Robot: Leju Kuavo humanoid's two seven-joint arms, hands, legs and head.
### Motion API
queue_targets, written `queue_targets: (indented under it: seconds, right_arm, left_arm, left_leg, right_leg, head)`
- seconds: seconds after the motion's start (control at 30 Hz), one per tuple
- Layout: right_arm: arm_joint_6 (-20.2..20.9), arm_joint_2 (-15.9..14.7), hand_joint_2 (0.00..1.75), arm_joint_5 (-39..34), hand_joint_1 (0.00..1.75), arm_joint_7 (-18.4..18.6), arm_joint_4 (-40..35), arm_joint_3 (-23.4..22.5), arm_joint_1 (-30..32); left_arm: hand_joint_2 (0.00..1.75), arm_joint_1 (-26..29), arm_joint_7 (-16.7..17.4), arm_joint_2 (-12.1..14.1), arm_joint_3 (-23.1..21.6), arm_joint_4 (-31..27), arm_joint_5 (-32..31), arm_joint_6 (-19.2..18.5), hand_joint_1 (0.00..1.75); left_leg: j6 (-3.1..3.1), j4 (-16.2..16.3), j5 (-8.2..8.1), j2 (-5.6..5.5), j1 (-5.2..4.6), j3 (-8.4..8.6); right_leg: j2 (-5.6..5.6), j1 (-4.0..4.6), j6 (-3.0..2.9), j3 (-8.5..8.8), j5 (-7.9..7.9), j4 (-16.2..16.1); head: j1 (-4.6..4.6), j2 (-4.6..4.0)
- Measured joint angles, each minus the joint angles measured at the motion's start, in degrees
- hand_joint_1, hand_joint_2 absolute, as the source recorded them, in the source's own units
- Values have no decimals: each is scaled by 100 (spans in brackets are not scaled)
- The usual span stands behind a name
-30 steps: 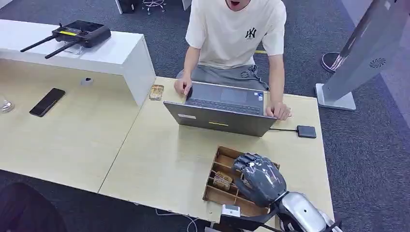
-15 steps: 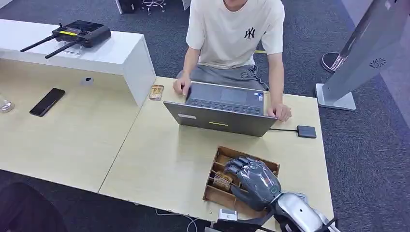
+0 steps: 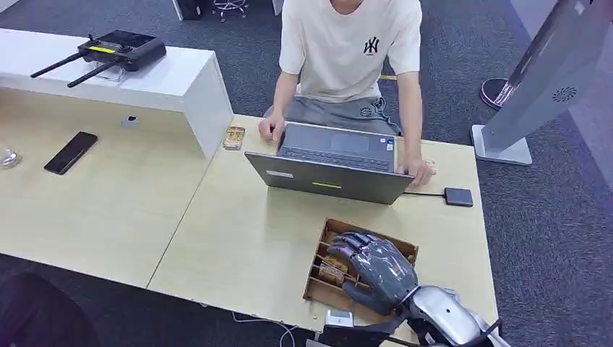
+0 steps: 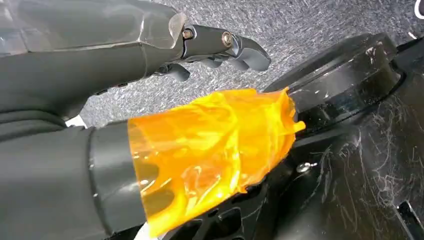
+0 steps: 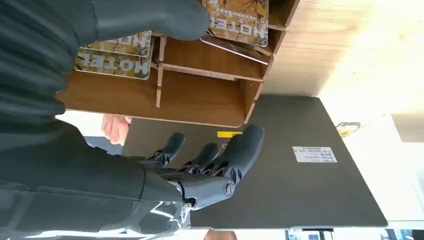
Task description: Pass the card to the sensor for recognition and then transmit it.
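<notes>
A wooden tray with several slots sits near the table's front right edge. Brown patterned hotel cards stand in its left slots. My right hand hovers over the tray with fingers spread and nothing in it. In the right wrist view the thumb lies close beside one card, and another card leans in the neighbouring slot of the tray. A small black sensor lies beyond the tray, cabled to the laptop. My left hand, its thumb wrapped in orange film, hangs over the carpet and holds nothing.
A person sits across the table with hands at the edges of a grey laptop just beyond the tray. A phone and a small case lie to the left. A controller rests on the white shelf. A grey stand rises at right.
My right hand has shifted slightly left over the tray, its fingers now spread over the card slots. The person's hands shifted slightly on the laptop.
</notes>
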Motion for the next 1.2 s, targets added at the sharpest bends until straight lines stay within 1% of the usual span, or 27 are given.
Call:
queue_targets:
  seconds: [0.03,0.07,0.2,0.23,0.3,0.37,0.4,0.47,0.5,0.57,0.67,0.73,0.77,0.8,0.93,1.0,1.1,1.17,1.2]
  right_arm:
    - [11,0,175,-24,49,20,0,0,0]
    - [26,2,175,-50,52,35,0,-2,0]
    - [78,2,175,-100,51,87,-4,-2,0]
    - [83,2,175,-105,58,92,-4,0,1]
    - [85,2,175,-103,59,100,-4,0,0]
    - [92,4,175,-50,77,135,-2,2,0]
    - [90,15,175,-20,79,146,2,2,-1]
    - [72,37,175,77,77,175,31,22,-3]
    - [59,52,175,136,80,181,46,33,-4]
    - [26,68,175,216,79,194,81,61,-7]
    - [-68,94,175,448,82,240,133,103,-26]
    - [-114,120,175,560,80,291,173,120,-33]
    - [-136,131,175,619,75,315,190,129,-36]
    - [-155,149,175,674,77,332,210,138,-40]
    - [-160,164,175,772,72,387,271,146,-54]
    - [-157,175,175,787,79,393,295,149,-54]
    - [-151,190,175,787,84,393,324,155,-54]
    - [-151,205,175,787,84,393,339,162,-54]
    - [-151,208,175,787,87,393,348,166,-55]
  left_arm:
    - [0,-8,-2,-4,-2,20,17,-2,0]
    - [0,-11,-9,-11,0,28,35,-2,0]
    - [0,-18,-50,-41,-2,79,37,-39,0]
    - [0,-18,-50,-46,-2,83,37,-48,0]
    - [0,-19,-55,-52,-2,109,39,-61,0]
    - [0,-19,-63,-59,-2,127,41,-76,0]
    - [0,-19,-68,-66,-2,133,46,-79,0]
    - [0,-27,-70,-83,-2,164,52,-90,0]
    - [0,-28,-72,-83,-2,166,50,-96,0]
    - [0,-28,-76,-81,-2,168,26,-96,0]
    - [0,-29,-48,-81,-2,168,-68,-92,0]
    - [0,-29,-28,-81,-2,170,-101,-79,0]
    - [0,-29,-11,-81,-2,170,-122,-76,0]
    - [0,-29,18,-81,-2,170,-131,-74,0]
    - [0,-28,39,-81,-4,170,-173,-46,0]
    - [0,-29,63,-83,-4,170,-157,-35,0]
    - [0,-30,63,-83,-4,170,-94,-33,0]
    - [0,-30,55,-83,-4,170,-42,-33,0]
    - [0,-30,50,-83,-4,170,-24,-33,0]
  left_leg:
    - [0,0,0,0,0,0]
    - [0,0,0,0,0,0]
    - [0,0,0,0,0,0]
    - [0,0,0,0,0,0]
    - [0,0,0,0,0,0]
    - [0,0,0,0,0,0]
    - [0,0,0,0,0,0]
    - [0,0,0,0,0,0]
    - [0,0,0,0,1,0]
    - [0,0,0,0,1,0]
    - [0,0,0,0,1,0]
    - [0,0,0,0,0,0]
    - [0,0,0,0,0,0]
    - [0,0,0,0,0,0]
    - [0,0,0,0,0,0]
    - [0,0,0,0,0,0]
    - [0,0,0,0,0,0]
    - [0,0,0,0,0,0]
    - [0,0,0,0,0,0]
  right_leg:
    - [0,0,0,0,0,0]
    - [0,0,0,0,0,0]
    - [0,0,0,0,0,0]
    - [0,0,0,0,0,0]
    - [0,0,0,0,0,0]
    - [0,0,0,0,0,0]
    - [0,0,0,0,0,0]
    - [0,0,0,0,0,0]
    - [0,0,0,0,0,0]
    - [0,0,0,0,0,0]
    - [0,0,0,0,0,0]
    - [0,0,0,0,0,0]
    - [0,0,0,0,0,0]
    - [0,0,0,0,0,0]
    - [0,0,0,0,0,0]
    - [0,0,0,0,0,0]
    - [0,0,0,0,0,0]
    - [0,0,0,0,0,0]
    - [0,0,0,0,0,0]
  head:
    - [0,0]
    - [2,0]
    - [0,0]
    - [0,0]
    - [0,0]
    - [0,0]
    - [2,0]
    - [0,0]
    - [2,0]
    - [0,0]
    - [0,0]
    - [0,0]
    - [0,0]
    - [0,0]
    - [0,0]
    - [0,0]
    - [0,0]
    - [0,0]
    - [0,0]
